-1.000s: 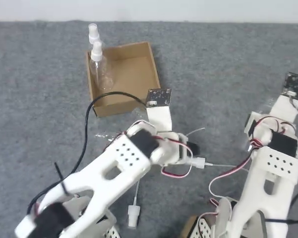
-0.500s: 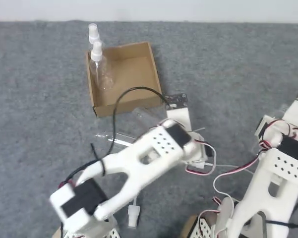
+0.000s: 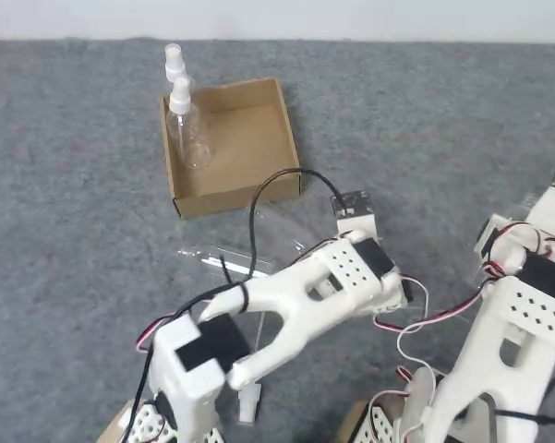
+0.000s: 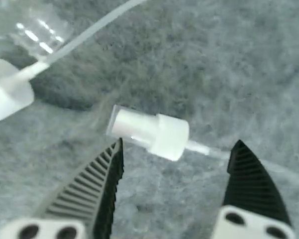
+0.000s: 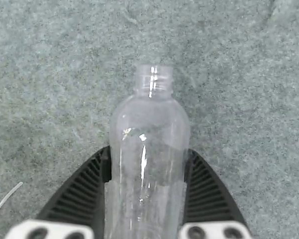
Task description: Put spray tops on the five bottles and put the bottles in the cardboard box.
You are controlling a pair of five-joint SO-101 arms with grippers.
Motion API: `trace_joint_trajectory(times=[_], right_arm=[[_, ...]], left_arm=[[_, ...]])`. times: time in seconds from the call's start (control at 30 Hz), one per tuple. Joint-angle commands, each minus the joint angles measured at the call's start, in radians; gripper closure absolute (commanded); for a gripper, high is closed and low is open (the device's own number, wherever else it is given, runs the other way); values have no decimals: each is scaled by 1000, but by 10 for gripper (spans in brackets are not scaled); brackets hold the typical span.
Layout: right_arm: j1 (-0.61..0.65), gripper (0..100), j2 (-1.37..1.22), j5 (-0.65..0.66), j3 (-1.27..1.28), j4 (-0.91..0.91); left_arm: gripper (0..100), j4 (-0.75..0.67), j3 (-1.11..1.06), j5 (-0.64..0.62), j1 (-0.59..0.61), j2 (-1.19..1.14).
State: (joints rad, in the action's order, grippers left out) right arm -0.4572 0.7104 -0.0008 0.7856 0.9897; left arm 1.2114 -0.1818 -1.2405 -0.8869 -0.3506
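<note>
Far left: cardboard box [image 3: 245,138], well away from both pincers. One capped bottle [image 3: 190,137] lies inside against a wall. A second spray head [image 3: 173,57] shows just past the far rim, but I cannot tell whether it is in or out of the box. So one bottle is boxed for certain, perhaps two finished. Centre: left pincer [image 4: 179,145], jaws apart and empty, poised over a loose spray top [image 4: 149,130] that lies on the carpet [image 4: 239,59] under the gap between the tips. Off to one side of it, farther out, another loose top [image 4: 7,94] with its dip tube. Right: right pincer [image 5: 147,154] clamped on an uncapped bottle [image 5: 150,109], whose open neck points away from the pincer. Judgement: this bottle awaits its top. Capping it, boxing it and the remaining bottles are all left.
</note>
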Motion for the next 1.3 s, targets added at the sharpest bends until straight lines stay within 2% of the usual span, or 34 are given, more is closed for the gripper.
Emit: trace_joint_trajectory(times=[0.0, 0.43, 0.57, 0.63, 0.8, 0.9, 1.27], right_arm=[[-12, 965, 41, -9, -71, -27], [-12, 965, 41, -9, -71, -27], [-12, 965, 41, -8, -71, -27], [-12, 965, 41, -8, -71, -27], [-12, 965, 41, -8, -69, -27], [-12, 965, 41, -8, -69, -25], [-10, 965, 41, -8, -68, -25]], left_arm=[[687, 3, 81, -15, 3, -23], [688, 2, 93, -14, 6, -58], [694, 2, 93, -14, 40, -58], [738, -3, 93, -11, 60, -58], [923, -6, 93, -11, 69, -58], [991, -6, 93, -12, 69, -60], [984, -6, 93, -11, 71, -57]])
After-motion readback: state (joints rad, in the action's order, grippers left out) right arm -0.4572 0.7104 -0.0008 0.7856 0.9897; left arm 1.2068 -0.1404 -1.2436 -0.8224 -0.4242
